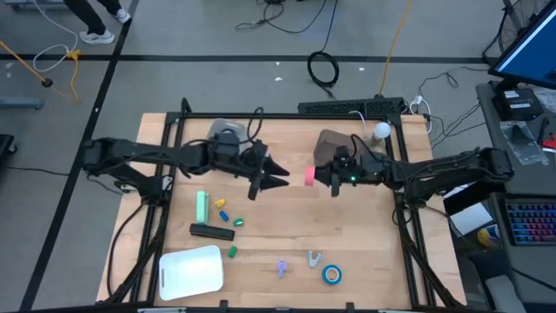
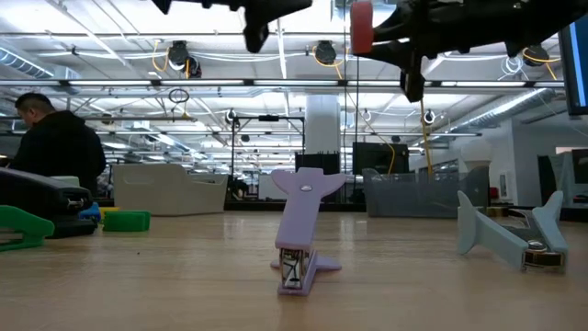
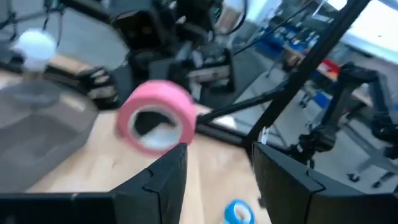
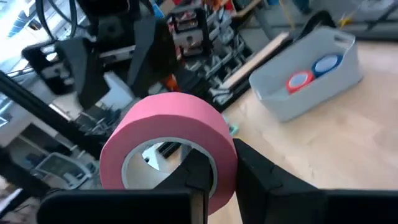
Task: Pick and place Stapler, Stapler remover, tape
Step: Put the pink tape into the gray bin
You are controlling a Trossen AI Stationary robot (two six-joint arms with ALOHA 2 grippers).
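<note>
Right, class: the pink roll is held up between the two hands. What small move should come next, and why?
Probably the left hand should ease forward around the pink roll: its fingers stand open facing the roll, which the right hand grips above the table.

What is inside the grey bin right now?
The right wrist view shows the grey bin holding two tape rolls, one red and one blue, lying near its rim. The bin's wall hides its floor, so anything lower down cannot be seen.
</note>
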